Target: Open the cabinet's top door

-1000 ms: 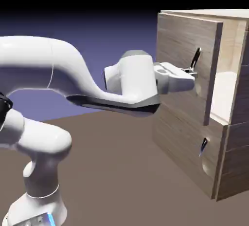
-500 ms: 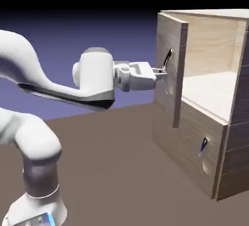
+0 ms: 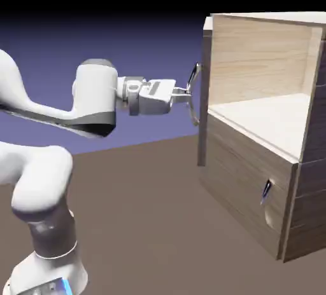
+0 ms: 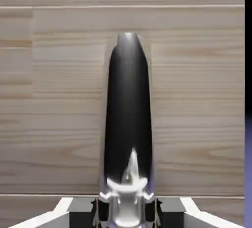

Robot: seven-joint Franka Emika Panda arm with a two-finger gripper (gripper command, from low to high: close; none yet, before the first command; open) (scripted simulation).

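a: where's the top door?
b: swung wide open. in the exterior view the top door point(image 3: 204, 90) shows almost edge-on, a thin upright strip at the left of the cabinet point(image 3: 311, 192), with the upper space open beside it.
a: and the fingers?
b: the fingers point(image 3: 185, 95) are closed on the door's handle point(image 3: 190, 106), one on each side, with only the handle's thickness between them. the exterior view has them reaching its middle from the left.
a: does the hand view agree?
b: yes. the handle runs up the middle, dark for most of its length and bright and shiny at the bottom, right between the two tips. pale wood grain fills most of the view behind it.
a: what about the lower door?
b: the lower door point(image 3: 245, 173) is shut, and its small dark handle point(image 3: 266, 192) has nothing touching it.
a: can you see inside up top?
b: yes, pale wood walls and a pale shelf point(image 3: 267, 119).
a: and the arm?
b: the white arm point(image 3: 95, 96) stands on the brown bench point(image 3: 146, 211), at the exterior view's left.
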